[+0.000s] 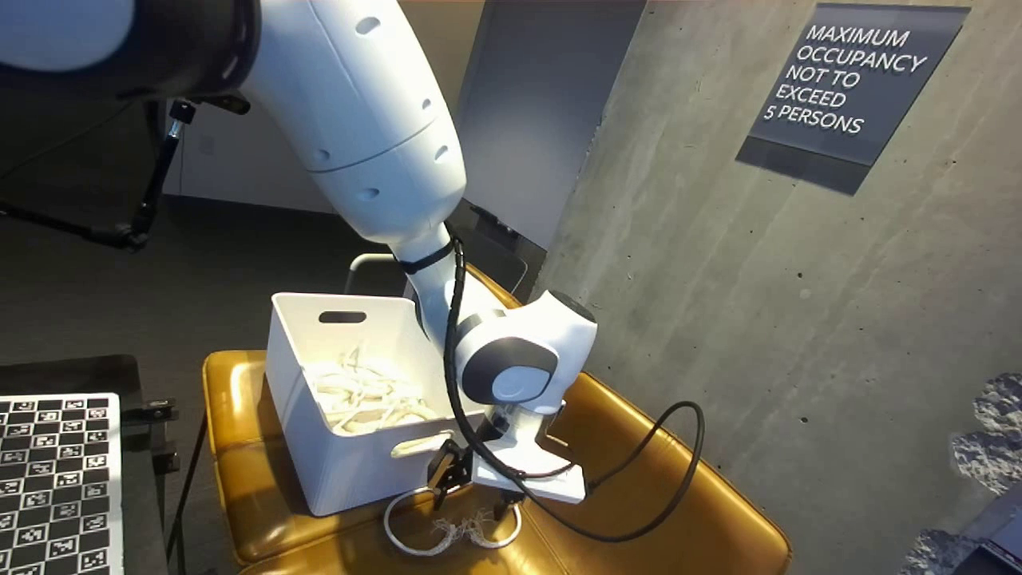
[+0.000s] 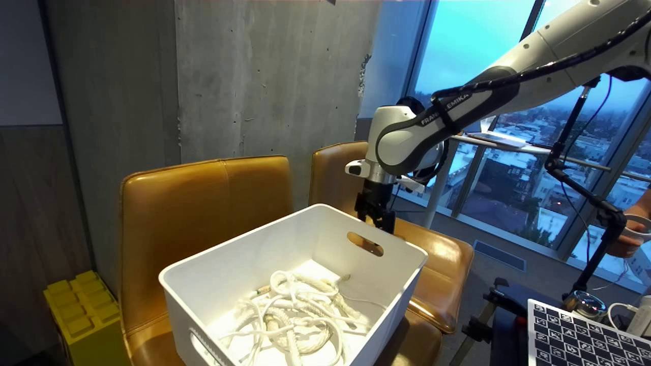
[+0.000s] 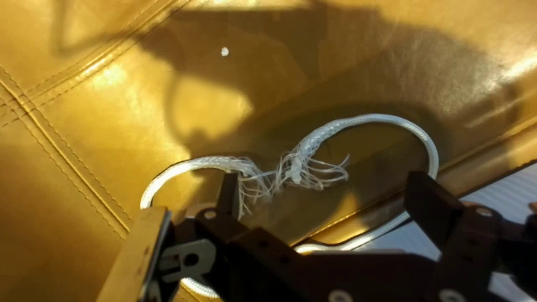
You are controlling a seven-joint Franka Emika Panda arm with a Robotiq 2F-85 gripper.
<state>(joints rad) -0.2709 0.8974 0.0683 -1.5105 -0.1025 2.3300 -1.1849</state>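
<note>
Your hand [image 3: 323, 182] stands spread and empty over the white rope [image 3: 377, 118], looped on the tan seat [image 3: 54, 176] beside the bin [image 1: 359, 469]; if you close on just its frayed ends [image 3: 296, 172], they could unravel and slip free.

From here I can read the dk gray sign [image 1: 853, 97] on the concrete wall [image 1: 687, 263], wht caps: "MAXIMUM OCCUPANCY NOT TO EXCEED 5 PERSONS". Brand on the arm [image 2: 488, 101]: "FRAN", then a blk strap [image 2: 447, 120] across the middle, then "EMIKA", lt ltrs on dk.
</note>
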